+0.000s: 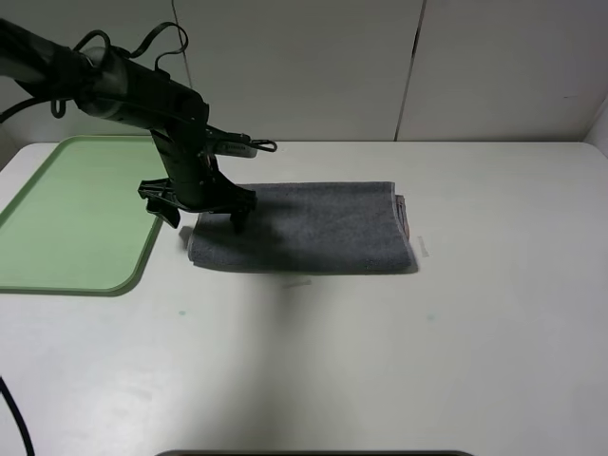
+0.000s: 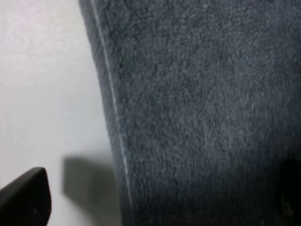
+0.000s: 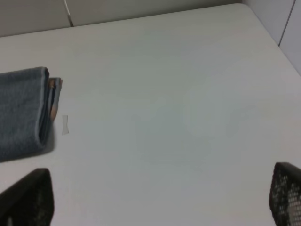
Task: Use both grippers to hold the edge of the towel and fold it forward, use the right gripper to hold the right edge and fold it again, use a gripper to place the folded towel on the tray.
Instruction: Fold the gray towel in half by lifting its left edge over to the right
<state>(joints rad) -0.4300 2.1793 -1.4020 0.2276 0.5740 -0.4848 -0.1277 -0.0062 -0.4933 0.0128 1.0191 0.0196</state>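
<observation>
Towel (image 1: 309, 228) sits folded just beside the tray (image 1: 76, 214), not on it yet. Left gripper (image 1: 204, 220) hovers over the end nearest the tray, jaws wide; right gripper (image 3: 155, 200) is wide too, empty. We reckon: pinch every layer there, then lift clear of the tray's rim.

left gripper (image 1: 205, 220) — pointing down, jaws spread wide | right gripper (image 3: 155, 202) — jaws wide apart
</observation>
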